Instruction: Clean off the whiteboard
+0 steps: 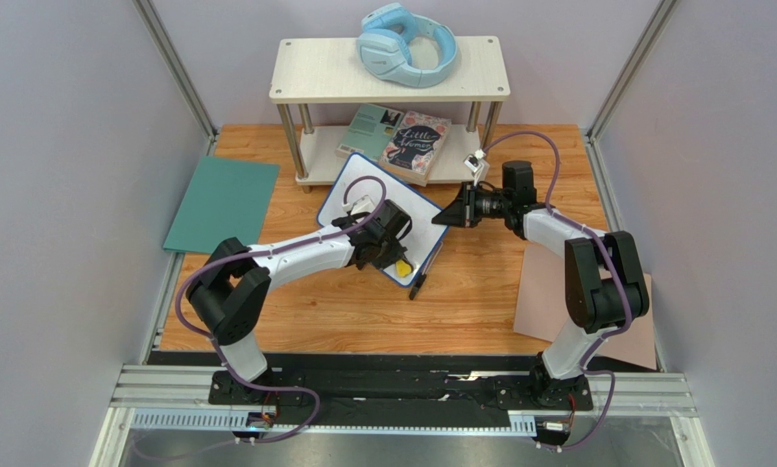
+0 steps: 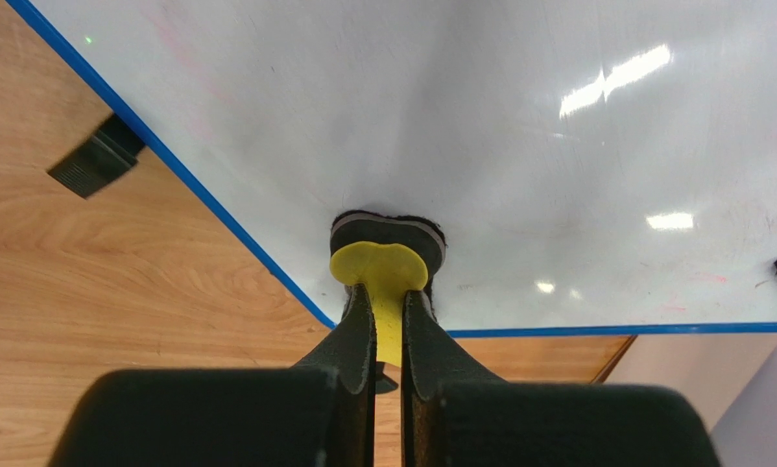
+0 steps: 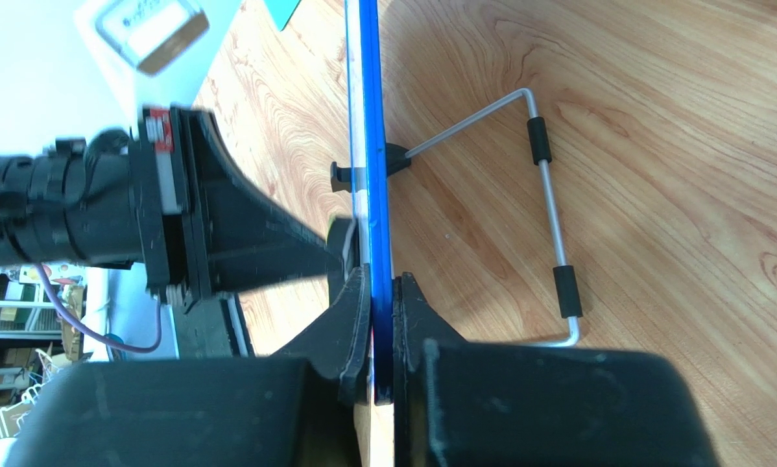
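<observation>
**Firmly braced: one board, one eraser, two closed grips**

Up close, the left gripper [image 2: 388,297] is clamped tight on the yellow tab of a small eraser [image 2: 387,233]. The eraser's dark pad presses flat on the whiteboard [image 2: 480,117] just ahead of the fingertips, near the board's lower corner. Gripping the tab keeps the fingers off the surface while the pad rubs. Faint pink smears show farther out from the pad, so I judge the wiping unfinished.

The right gripper [image 3: 381,292] is closed on the board's blue rim [image 3: 368,117], with the edge pinched between both jaws. This seems meant to stop the board sliding under the other arm's strokes. Beyond those jaws, a wire stand [image 3: 548,214] juts from the board's back over the wooden table [image 3: 675,146].

Counted:
- one whiteboard
- one eraser
- one wire stand with two black sleeves
- two black feet [image 2: 95,161] in the left wrist view

Well away from both grippers:
- one shelf [image 1: 314,73]
- one pair of blue headphones [image 1: 407,44]
- two books [image 1: 417,141]
- one teal sheet [image 1: 222,202]
- one tan-pink sheet [image 1: 543,292]
</observation>
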Tool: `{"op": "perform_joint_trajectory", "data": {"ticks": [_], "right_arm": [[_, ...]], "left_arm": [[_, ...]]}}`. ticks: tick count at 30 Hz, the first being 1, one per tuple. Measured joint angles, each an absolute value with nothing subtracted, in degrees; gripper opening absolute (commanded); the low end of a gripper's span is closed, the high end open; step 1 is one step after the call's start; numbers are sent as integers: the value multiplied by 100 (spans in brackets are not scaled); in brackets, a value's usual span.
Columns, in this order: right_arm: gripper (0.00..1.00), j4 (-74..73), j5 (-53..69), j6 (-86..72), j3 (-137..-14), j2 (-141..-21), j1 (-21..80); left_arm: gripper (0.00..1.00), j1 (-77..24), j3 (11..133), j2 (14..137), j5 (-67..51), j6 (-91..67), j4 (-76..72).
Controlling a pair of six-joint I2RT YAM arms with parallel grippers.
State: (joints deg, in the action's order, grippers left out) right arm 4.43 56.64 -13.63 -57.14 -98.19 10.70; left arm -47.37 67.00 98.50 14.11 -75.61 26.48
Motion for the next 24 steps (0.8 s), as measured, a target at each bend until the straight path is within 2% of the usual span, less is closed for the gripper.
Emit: {"op": "perform_joint_trajectory", "data": {"ticks": [9,15,24], "right_arm": [[0,454,5693,-1363,-5712,-9826,1079],[0,458,5693,-1369,-5712,-9826,1087],[0,460,5690,-1372,-5712,-9826,1094]], "left_arm": [[0,-4617,6270,9605,1275,-8082,2344],[0,-4058,5795,9373,1271,-8114,2351],[0,-3538,5828,9354,1192,-7760,2408]]}}
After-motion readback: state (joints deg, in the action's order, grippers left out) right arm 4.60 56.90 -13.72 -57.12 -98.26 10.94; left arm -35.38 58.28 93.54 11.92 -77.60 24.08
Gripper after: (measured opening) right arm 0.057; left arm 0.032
